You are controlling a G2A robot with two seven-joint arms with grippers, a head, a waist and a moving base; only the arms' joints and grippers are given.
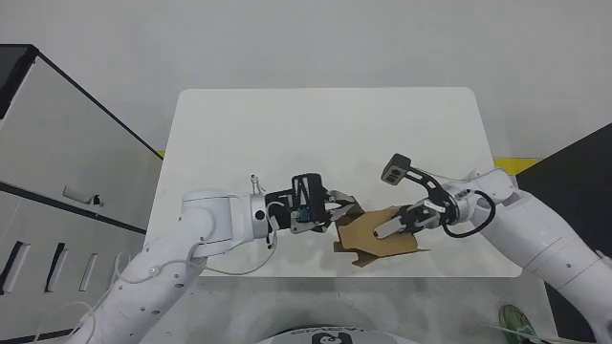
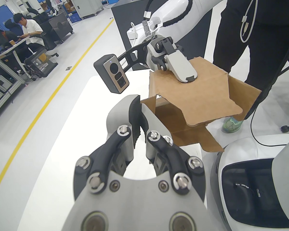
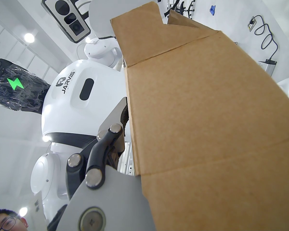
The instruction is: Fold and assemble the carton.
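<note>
At the table's (image 1: 325,134) front edge, free surface beyond, the carton (image 1: 359,239) is clamped on one panel by the right gripper (image 1: 387,229), while the left gripper (image 2: 137,116) seems pinched on a flap corner.

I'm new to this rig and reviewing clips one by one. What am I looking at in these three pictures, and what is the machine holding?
It is a two-armed robot at a white table. One picture looks down from above its arms; the other two come from a camera on each wrist. Between the arms is a brown cardboard carton, partly unfolded, with its flaps loose. The right tool clamps its top flap. The left tool looks shut on a flap corner.
</note>
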